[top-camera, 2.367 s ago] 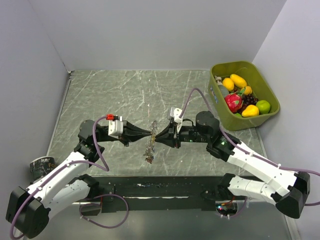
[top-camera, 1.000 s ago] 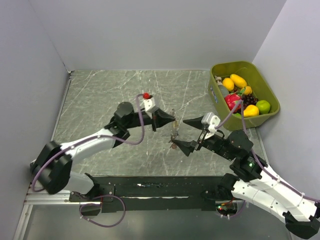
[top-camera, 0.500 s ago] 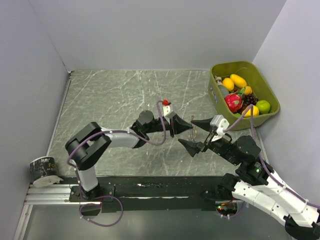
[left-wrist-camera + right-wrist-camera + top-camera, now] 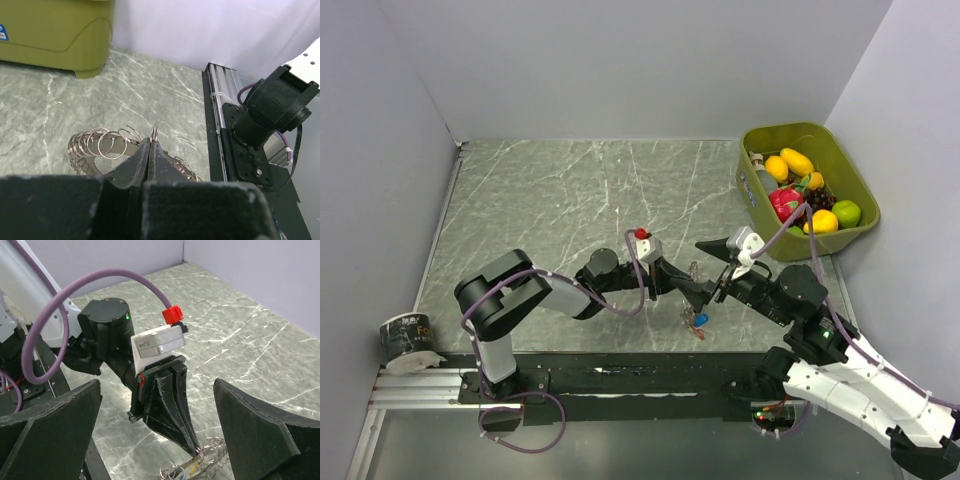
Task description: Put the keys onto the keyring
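Pinching the keyring point(image 4: 102, 145) in the left gripper's point(image 4: 152, 142) closed jaws, raised well above the bench. Holding the right gripper point(image 4: 703, 270) wide open beside it, gripping nothing. Probably threading; next, needing to grasp one of the keys point(image 4: 699, 319) just below. Finding the tape roll's point(image 4: 405, 335) lettering too small for reading.

Bright, even light, soft shadows; wrist views blur at near edges.

The left arm point(image 4: 500, 295) and the right arm point(image 4: 850, 380) have white shells between black joints. A purple cable point(image 4: 95, 287) runs along each. The left wrist bears a white block point(image 4: 157, 342), a red plug point(image 4: 172, 315) and a small green light point(image 4: 127, 316). The gripper fingers point(image 4: 170, 405) are matt black wedges.
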Available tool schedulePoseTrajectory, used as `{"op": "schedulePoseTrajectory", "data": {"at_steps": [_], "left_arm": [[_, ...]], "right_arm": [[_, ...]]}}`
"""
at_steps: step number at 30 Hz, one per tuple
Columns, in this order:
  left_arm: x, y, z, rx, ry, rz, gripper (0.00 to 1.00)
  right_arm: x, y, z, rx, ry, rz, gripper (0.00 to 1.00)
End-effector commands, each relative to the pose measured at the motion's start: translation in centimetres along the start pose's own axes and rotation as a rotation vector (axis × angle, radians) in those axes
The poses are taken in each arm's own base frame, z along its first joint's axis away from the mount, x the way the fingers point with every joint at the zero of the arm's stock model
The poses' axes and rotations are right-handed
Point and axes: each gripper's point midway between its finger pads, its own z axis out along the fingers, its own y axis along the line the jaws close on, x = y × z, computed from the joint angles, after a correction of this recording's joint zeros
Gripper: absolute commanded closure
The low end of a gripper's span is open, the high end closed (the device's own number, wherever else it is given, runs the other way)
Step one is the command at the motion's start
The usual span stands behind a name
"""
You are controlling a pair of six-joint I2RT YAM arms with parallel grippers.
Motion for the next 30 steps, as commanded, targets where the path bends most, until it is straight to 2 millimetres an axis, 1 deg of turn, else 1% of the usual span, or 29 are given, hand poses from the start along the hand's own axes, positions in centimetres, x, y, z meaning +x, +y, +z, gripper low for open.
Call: {"op": "schedulePoseTrajectory", "data": {"at_steps": [1,5,10,11,13,18,20,29,30], "left_arm": [[-1.7,-0.6,-0.7,0.003,-0.053,0.066,0.99],[-1.0,-0.7,-1.2,-0.007,-0.031,0.063,0.99],[0.3,-0.4,-2.2,-0.048,0.008,0.049,0.99],[0.2,-0.4,-2.3,-0.053,0.008,0.05,0.99],[0.9,-0.1,-2.8,-0.077,0.025,0.04,0.99],[1.1,0.5,-4.0,-0.137,0.032,0.056,0.98],[1.7,0.8,-4.4,-0.162,0.06,0.053,0.98],[2.5,2.3,-5.8,-0.27,0.123,0.064,0.88],[2.7,2.7,-6.1,-0.295,0.133,0.06,0.84]], "right_arm": [[-0.7,-0.1,0.3,0.0,-0.017,-0.008,0.0],[-0.7,0.0,0.4,-0.005,-0.014,-0.004,0.0],[-0.5,0.0,0.6,-0.005,-0.007,-0.002,0.0],[-0.5,0.0,0.6,-0.008,-0.005,-0.002,0.0],[-0.4,0.0,0.7,-0.01,-0.001,0.0,0.0],[0.1,0.2,1.1,-0.018,0.015,0.002,0.0],[0.2,0.2,1.2,-0.019,0.019,0.002,0.0],[0.6,0.4,1.5,-0.03,0.034,0.007,0.0],[0.6,0.4,1.5,-0.032,0.036,0.009,0.0]]}}
